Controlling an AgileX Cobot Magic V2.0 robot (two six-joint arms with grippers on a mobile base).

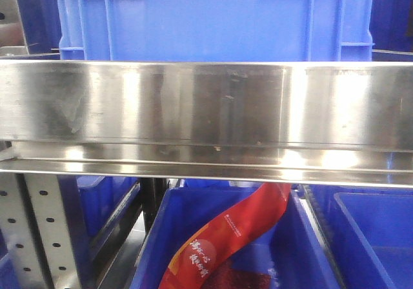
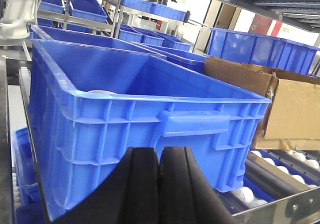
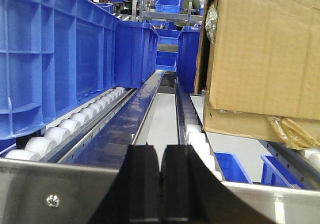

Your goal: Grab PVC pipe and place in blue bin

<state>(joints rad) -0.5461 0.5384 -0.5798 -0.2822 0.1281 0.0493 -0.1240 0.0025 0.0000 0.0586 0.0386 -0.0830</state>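
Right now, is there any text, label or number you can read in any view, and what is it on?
Red packet in the lower blue bin, front view: white Chinese characters and a small white logo line, too blurred to read.
Blue crate, left wrist view: no text.
Cardboard box, right wrist view: no print visible.
Nothing else readable.

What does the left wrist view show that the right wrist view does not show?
Only the left wrist view shows the inside of the blue bin, with a pale rounded thing just over its near rim, too hidden to name, and the shut left gripper. Only the right wrist view shows the open lane between the roller tracks and the shut right gripper. Both show the cardboard box and white rollers.
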